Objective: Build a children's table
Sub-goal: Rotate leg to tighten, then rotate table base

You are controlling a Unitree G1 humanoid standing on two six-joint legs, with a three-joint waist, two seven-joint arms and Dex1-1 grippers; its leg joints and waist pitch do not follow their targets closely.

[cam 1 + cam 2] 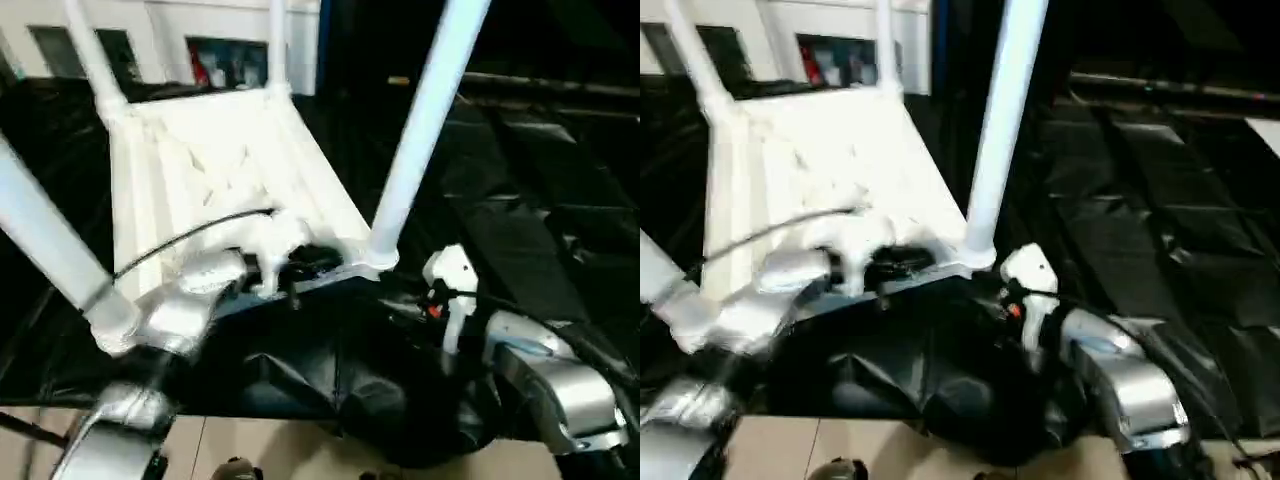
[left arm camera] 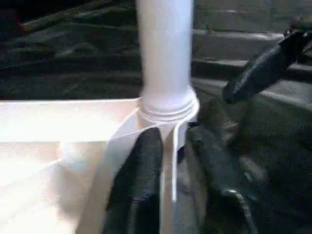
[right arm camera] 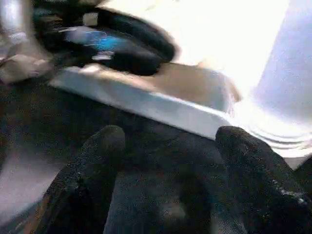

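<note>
All four legs are standing socketed in the upturned tabletop; left gripper is straddling its rim, right gripper is hanging spread and empty; righting seemingly remains.

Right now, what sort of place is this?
Probably an indoor workshop or test room: black plastic sheeting covers the work surface under an upturned white table, with tiled floor and white cabinets behind.

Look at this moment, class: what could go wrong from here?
1. The left gripper straddles the thin near rim of the upturned tabletop; that hold may slip.
2. The right gripper hangs open near the near-right leg and could knock it.
3. The tabletop might slide on the black sheet.
</note>
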